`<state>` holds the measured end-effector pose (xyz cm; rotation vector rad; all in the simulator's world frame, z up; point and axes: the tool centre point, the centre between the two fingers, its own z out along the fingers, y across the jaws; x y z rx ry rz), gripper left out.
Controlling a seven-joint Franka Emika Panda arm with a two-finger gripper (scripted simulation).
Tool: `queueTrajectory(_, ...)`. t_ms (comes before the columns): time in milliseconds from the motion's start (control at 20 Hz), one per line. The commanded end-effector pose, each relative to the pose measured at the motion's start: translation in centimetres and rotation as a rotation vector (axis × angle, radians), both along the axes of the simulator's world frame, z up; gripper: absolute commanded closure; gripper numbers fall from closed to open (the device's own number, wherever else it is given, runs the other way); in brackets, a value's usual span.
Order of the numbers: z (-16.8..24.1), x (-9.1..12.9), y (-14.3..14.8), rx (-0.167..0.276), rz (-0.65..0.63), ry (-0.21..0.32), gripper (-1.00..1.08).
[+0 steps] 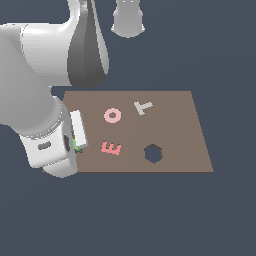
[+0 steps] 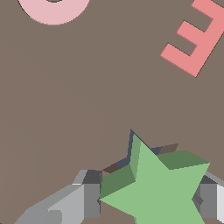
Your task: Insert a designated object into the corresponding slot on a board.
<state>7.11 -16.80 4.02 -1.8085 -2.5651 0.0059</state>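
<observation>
Between my two grey fingers (image 2: 85, 199) sits the green star (image 2: 159, 192), and my gripper (image 2: 148, 201) is closed in on it from both sides, one finger at each flank of the piece. In the wrist view the star fills the space between the pads, its upper faces lit pale green and its side walls darker. Just behind it a dark star-shaped slot (image 2: 131, 151) shows as a narrow point and a sliver of shadow along the star's edges (most of the cutout is covered by the piece, so I cannot tell whether the star is already partly down in it or just above it).

All of this is over the brown board (image 1: 175, 125), near its edge at the exterior view's left. There my gripper (image 1: 76, 145) is mostly hidden by my own white arm, with only a speck of green visible. A pink E (image 1: 111, 148) lies flat on the board near the gripper, a pink O ring (image 1: 113, 115) beyond it, and a pale T (image 1: 143, 106) farther along. The dark hexagonal cutout (image 1: 153, 153) lies toward the exterior view's right, well apart from the star.
</observation>
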Motion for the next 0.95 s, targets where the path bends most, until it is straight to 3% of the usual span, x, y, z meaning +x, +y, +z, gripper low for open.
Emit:
queueTrajectory(0,0.0,0.0,0.1,0.0,0.012,0.0,1.08)
queueTrajectory(400,-1.0,0.0,0.1,0.001,0.013,-0.001,1.08)
queueTrajectory(450,-1.0,0.0,0.1,0.001,0.013,-0.001,-0.92)
queueTrajectory(900,-1.0,0.0,0.1,0.001,0.013,-0.001,-0.92)
